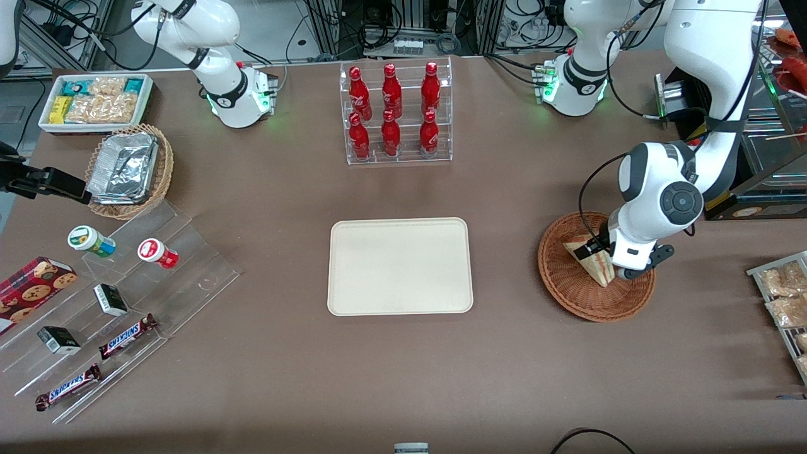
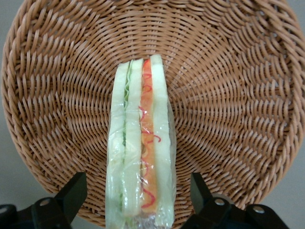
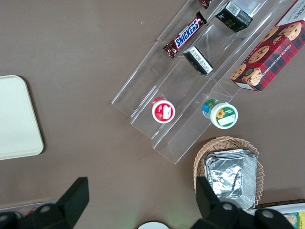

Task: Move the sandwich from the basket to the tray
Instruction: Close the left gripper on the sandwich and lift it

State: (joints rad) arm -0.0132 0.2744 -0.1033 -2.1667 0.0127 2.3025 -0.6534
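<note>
The working left arm rises from its base at the worktop's edge farthest from the front camera, toward its own end of the worktop, arches up and over, then folds down so the wrist hangs low, nearer the front camera than the base. The wrist points almost straight down. Its tool (image 1: 610,260) is lowered over the basket (image 1: 567,284). The two dark fingers (image 2: 71,193) stand spread wide, one on either side of the sandwich (image 2: 140,157), with daylight showing between each pad and the wrapped bread. Neither finger touches it. A black cable loops loose from the wrist.
</note>
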